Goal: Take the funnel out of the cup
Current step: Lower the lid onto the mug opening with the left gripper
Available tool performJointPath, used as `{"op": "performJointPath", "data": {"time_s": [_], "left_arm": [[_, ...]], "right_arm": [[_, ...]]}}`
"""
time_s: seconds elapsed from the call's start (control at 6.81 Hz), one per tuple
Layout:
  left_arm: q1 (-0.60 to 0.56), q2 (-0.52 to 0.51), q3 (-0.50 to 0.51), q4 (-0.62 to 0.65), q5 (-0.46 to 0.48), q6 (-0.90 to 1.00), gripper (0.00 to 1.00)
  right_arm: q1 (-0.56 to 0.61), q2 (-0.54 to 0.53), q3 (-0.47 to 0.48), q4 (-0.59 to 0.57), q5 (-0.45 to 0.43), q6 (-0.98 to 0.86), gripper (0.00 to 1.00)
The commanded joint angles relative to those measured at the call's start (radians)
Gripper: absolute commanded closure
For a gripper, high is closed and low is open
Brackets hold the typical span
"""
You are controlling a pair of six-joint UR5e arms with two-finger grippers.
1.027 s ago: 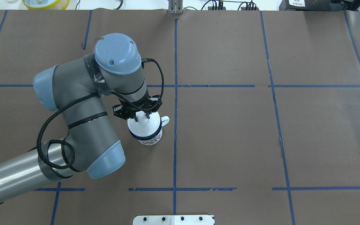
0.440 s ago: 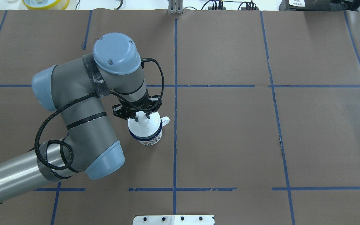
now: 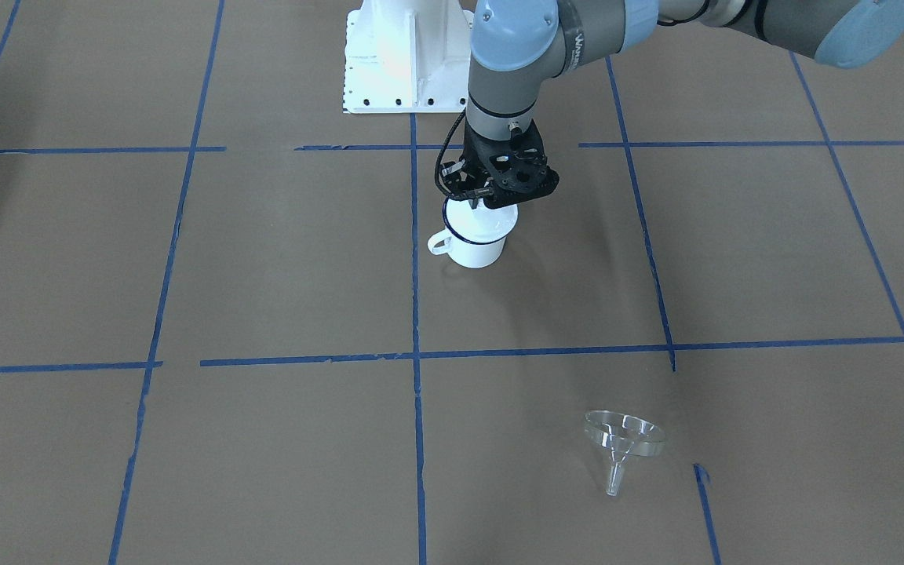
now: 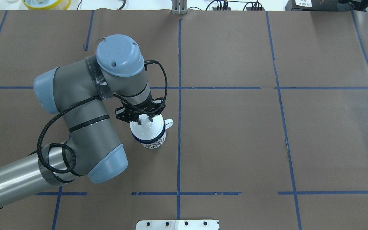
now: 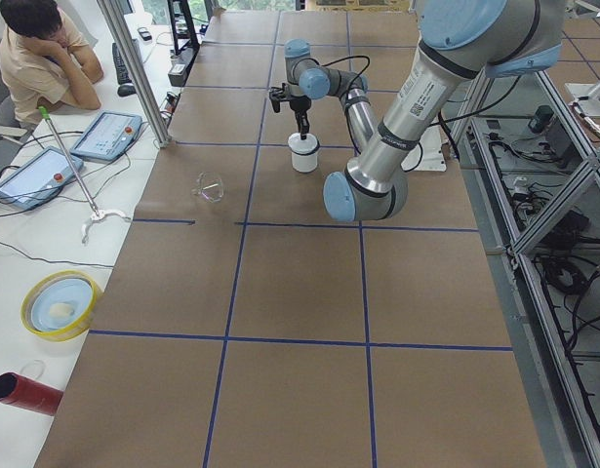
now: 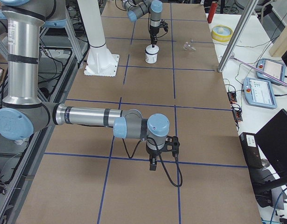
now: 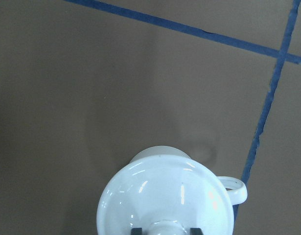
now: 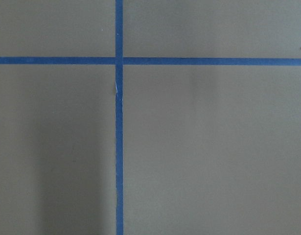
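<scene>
Jaws of left gripper (image 4: 145, 120) pinch white round knobbed lid (image 4: 148, 130) on blue-rimmed white enamel mug (image 3: 477, 248); clear plastic funnel (image 3: 623, 438) lies lower right; right gripper (image 6: 153, 164) jaws: cannot tell.

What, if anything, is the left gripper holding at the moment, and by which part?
The left gripper appears to pinch the white lid by its top knob; the lid sits on the cup.

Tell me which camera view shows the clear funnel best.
Exterior front-facing: the funnel shows whole, cone and spout, with nothing over it. Exterior left and right show it small and faint. Overhead and wrist views do not show it clearly.
</scene>
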Motion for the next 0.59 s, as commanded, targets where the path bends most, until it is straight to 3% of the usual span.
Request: {"op": "performJointPath", "data": {"time_s": [0.0,0.44], "left_arm": [[0.0,-0.001,-0.012,0.001,-0.001,0.001,1.0],[0.003,0.001,-0.003,0.0,-0.003,0.003,1.0]], "right_arm": [[0.0,0.0,0.0,0.0,0.0,0.0,0.0],[0.0,0.0,0.0,0.0,0.0,0.0,0.0]]}}
